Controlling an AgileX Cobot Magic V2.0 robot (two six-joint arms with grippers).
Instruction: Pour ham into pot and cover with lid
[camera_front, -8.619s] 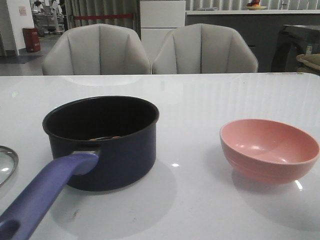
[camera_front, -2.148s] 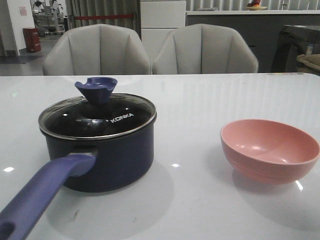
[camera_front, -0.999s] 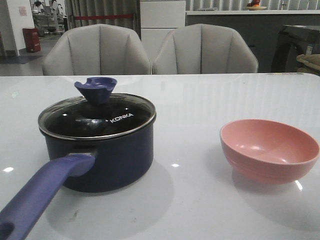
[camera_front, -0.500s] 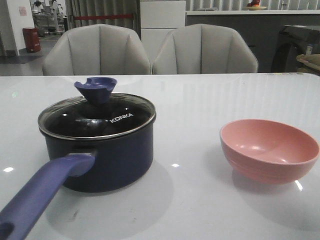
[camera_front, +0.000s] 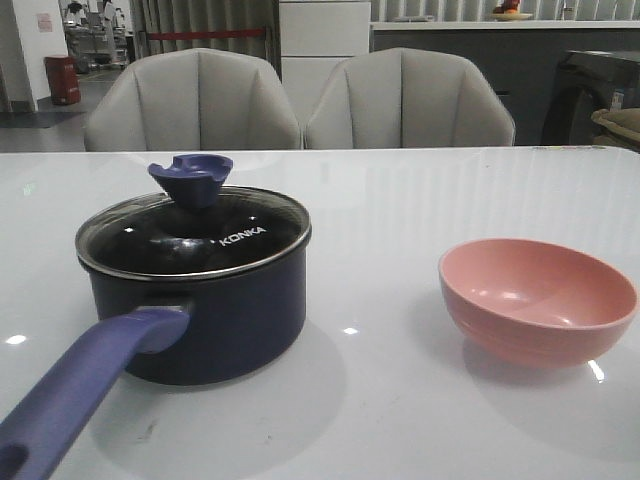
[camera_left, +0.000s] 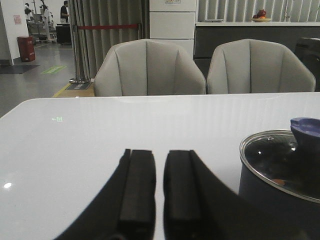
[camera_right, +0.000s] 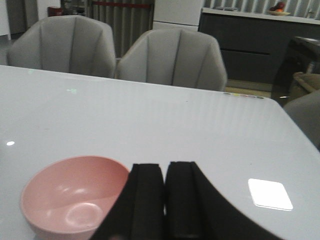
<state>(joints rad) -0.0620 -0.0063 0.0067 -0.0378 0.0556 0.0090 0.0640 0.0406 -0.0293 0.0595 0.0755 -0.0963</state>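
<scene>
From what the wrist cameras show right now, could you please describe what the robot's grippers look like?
Both look alike. The left gripper and the right gripper each have two matte black fingers: flat, rectangular pads on bodies that flare wider toward the camera. No cables, markings or labels show. The arms themselves are out of view.

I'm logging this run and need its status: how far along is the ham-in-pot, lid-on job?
It looks essentially finished. The lid sits level on the pot, its rim seated all round, and the pink bowl stands empty. A small orange bit shows through the glass in the left wrist view, likely the ham. Nothing is in hand: the left gripper and right gripper are shut, holding nothing. Nothing visible remains.
</scene>
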